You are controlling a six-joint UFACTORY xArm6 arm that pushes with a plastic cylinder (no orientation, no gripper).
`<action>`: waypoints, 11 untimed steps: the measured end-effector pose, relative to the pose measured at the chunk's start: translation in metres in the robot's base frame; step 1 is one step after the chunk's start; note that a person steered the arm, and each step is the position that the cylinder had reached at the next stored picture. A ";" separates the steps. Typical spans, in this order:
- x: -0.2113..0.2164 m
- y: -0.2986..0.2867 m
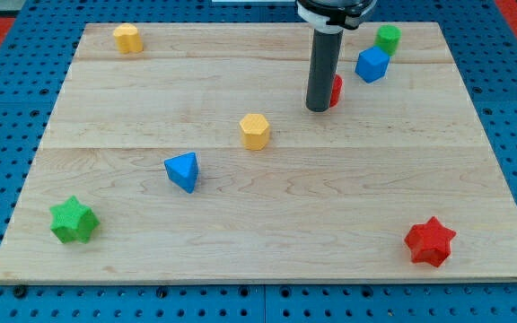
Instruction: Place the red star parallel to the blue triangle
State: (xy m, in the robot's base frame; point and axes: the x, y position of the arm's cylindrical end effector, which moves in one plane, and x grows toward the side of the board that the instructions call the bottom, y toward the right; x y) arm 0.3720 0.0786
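Note:
The red star (431, 241) lies near the board's bottom right corner. The blue triangle (183, 170) lies left of the middle. My tip (317, 109) stands at the upper middle of the board, far from both. It is right next to a small red block (336, 90), which the rod mostly hides; I cannot tell whether they touch.
A yellow hexagon block (255, 131) lies between my tip and the blue triangle. A blue cube (372, 65) and a green block (388, 39) sit at the top right. Another yellow block (127, 39) is at the top left, a green star (72, 221) at the bottom left.

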 end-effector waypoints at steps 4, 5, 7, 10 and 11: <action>0.176 0.214; 0.239 0.206; 0.234 0.113; 0.183 0.087; 0.188 0.114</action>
